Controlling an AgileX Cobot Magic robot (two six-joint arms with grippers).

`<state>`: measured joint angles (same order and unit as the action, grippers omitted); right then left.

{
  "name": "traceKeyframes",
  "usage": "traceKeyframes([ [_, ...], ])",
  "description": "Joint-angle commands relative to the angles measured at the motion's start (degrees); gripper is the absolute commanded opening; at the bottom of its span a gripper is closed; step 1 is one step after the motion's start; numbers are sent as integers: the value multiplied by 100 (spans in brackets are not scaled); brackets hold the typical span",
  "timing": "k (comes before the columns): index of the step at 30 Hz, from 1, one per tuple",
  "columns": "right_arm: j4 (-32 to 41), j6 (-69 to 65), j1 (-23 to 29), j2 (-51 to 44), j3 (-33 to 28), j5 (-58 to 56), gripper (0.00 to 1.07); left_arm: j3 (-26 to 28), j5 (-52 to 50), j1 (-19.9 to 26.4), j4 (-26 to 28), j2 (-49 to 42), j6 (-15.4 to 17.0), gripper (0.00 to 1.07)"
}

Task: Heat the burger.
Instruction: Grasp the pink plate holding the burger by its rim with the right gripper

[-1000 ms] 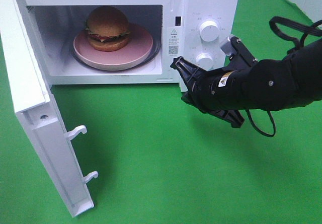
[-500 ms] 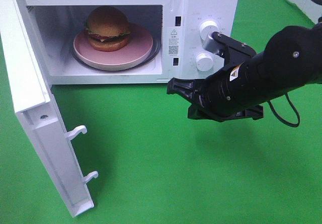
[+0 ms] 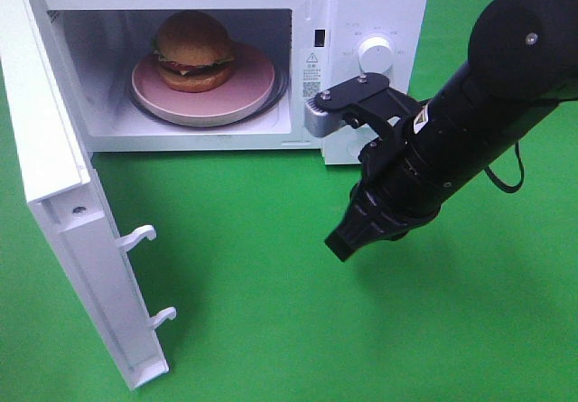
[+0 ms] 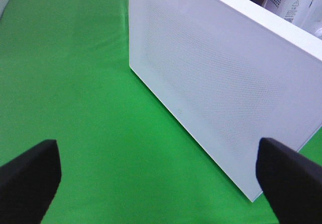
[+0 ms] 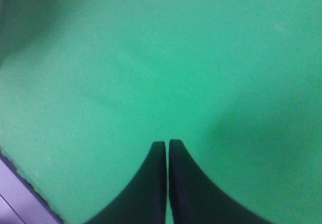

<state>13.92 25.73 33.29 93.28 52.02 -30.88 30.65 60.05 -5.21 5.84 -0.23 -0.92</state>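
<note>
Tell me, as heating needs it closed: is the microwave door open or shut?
Open. The door stands swung wide, latch hooks exposed, and the burger inside shows plainly.

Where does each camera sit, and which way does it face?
High camera: mounted above, looking down at the open microwave, the burger inside, and the right pincer.
Left wrist: on the left arm, facing the door from outside; the open left pincer frames it.
Right wrist: faces down at the green cloth past the shut right pincer.
Shared: high and left wrist both show the door.
</note>
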Motion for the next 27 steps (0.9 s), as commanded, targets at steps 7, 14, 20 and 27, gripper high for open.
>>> traceKeyframes([
  [7, -46, 3913, -29, -29, 57, -395, 5, -11, -52, 0, 23, -97, 6, 98],
  [14, -567, 5426, 74, -29, 57, -252, 11, -11, -52, 0, 23, -97, 6, 98],
  [20, -1444, 5569, 235, -23, 80, 413, 35, -11, -52, 0, 23, -97, 6, 98],
  [27, -2057, 5529, 315, -11, 430, 521, 66, -11, -52, 0, 23, -97, 6, 98],
])
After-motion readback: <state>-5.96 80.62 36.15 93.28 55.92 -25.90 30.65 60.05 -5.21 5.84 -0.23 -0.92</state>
